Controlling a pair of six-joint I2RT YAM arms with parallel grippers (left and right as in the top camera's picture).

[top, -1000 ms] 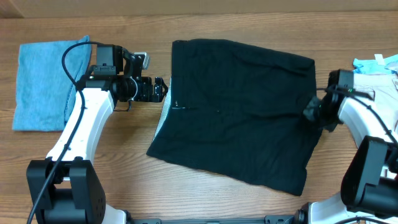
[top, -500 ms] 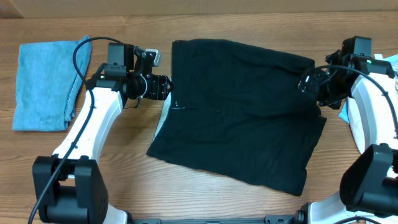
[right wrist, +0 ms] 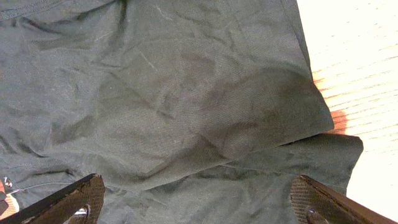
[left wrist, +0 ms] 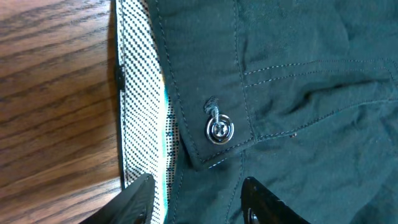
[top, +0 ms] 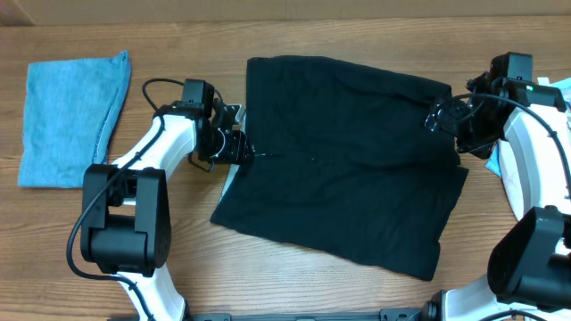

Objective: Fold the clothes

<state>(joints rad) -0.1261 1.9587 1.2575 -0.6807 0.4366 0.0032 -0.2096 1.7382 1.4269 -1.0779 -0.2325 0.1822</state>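
While its jaws stand partly apart, the left gripper (top: 239,147) sits at the left edge of the black shorts (top: 348,160), just left of the frame's centre in the overhead view. In the left wrist view its two fingers (left wrist: 138,200) rise from the bottom edge on either side of the waistband. The cloth between them lies flat and is not pinched. Just above them are a metal snap button (left wrist: 219,129) and a strip of checked lining (left wrist: 140,112) turned out along the hem, with bare wood to the left.

The right gripper (top: 439,116) is spread wide and holds nothing. It hangs over the upper right corner of the shorts. In its wrist view the fingertips (right wrist: 68,202) sit far apart in the bottom corners, with wrinkled black fabric filling the space between.

The shorts lie spread across the middle of the wooden table (top: 268,272). A folded blue cloth (top: 67,120) rests well apart in the upper left, and a sliver of pale cloth (top: 560,86) shows at the right edge.
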